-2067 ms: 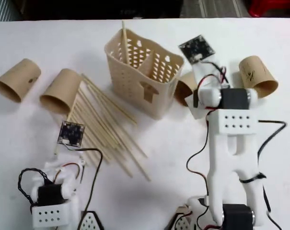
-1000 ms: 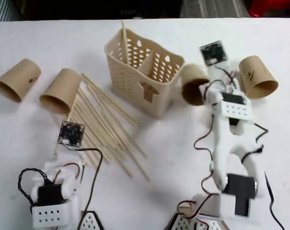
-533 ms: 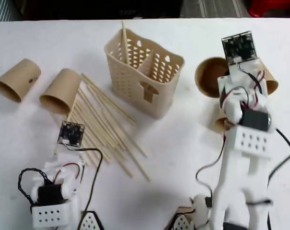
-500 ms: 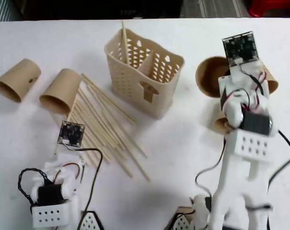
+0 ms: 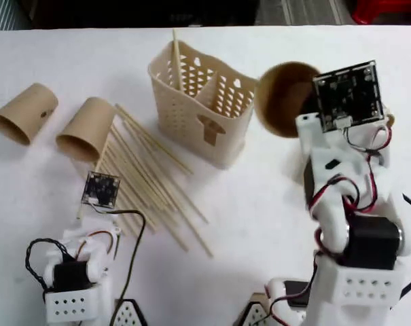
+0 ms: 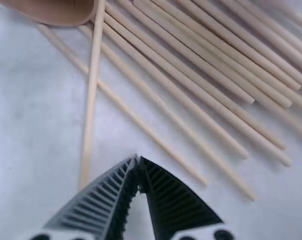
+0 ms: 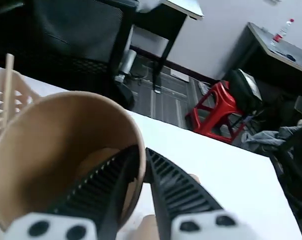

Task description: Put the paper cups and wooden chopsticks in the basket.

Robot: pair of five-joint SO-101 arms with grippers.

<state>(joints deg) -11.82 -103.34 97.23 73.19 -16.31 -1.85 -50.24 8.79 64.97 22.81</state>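
**Basket between cups**

The basket (image 5: 204, 102) stands mid-table, one chopstick (image 5: 176, 58) upright in it. Loose sticks (image 5: 154, 180) lie at its left front, two cups (image 5: 86, 128) farther left. A third cup (image 5: 283, 98), in the right gripper (image 7: 142, 151), is just beside the basket's right.

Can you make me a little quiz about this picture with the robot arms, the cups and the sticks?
1. True or false: the right tool is shut on the rim of a paper cup, holding it up beside the basket.
2. Pick one. What stands inside the basket?
A. one chopstick
B. a paper cup
C. a spoon
3. Fill in the missing word: the far-left cup is not upright, it lies on its ____.

Key: 1 true; 2 A; 3 side.
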